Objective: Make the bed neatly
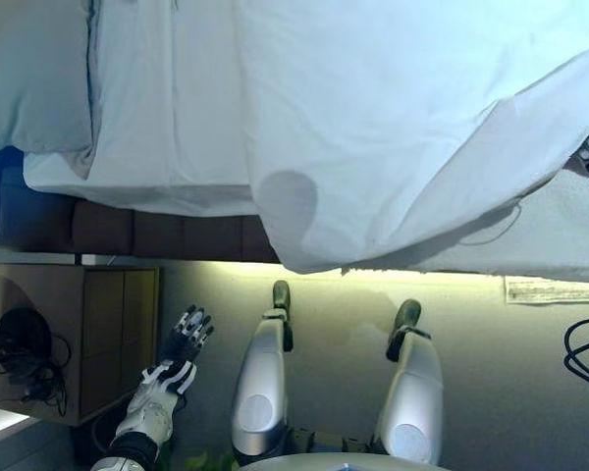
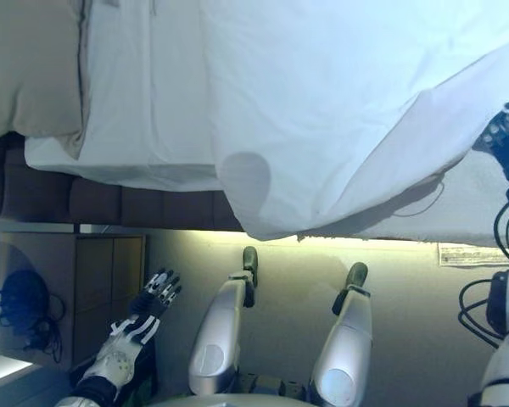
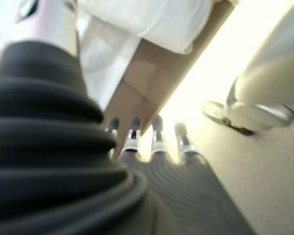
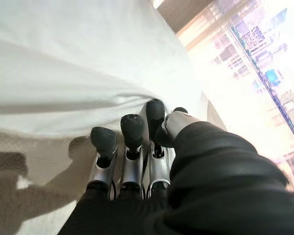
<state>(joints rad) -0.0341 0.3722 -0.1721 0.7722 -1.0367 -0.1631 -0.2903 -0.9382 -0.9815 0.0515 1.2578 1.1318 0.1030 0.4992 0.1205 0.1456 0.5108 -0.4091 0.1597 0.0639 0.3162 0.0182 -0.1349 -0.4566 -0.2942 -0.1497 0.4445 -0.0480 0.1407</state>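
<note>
A white duvet (image 1: 393,118) lies rumpled over the bed, one corner drooping past the near edge (image 1: 304,255). At the bed's right side, the duvet's lifted edge (image 4: 88,98) runs in between the curled fingers and thumb of my right hand (image 2: 505,136). The bare mattress (image 1: 560,235) shows under that lifted edge. A pillow (image 1: 29,78) rests at the far left on the white sheet (image 1: 167,108). My left hand (image 1: 182,343) hangs low beside the bedside cabinet, open with straight fingers (image 3: 157,132), touching nothing.
A brown bed base (image 1: 157,235) runs below the sheet. A wooden bedside cabinet (image 1: 98,334) stands at the lower left with dark cabled items (image 1: 20,353) on it. A printed label (image 1: 555,289) shows by the bed's lower right edge.
</note>
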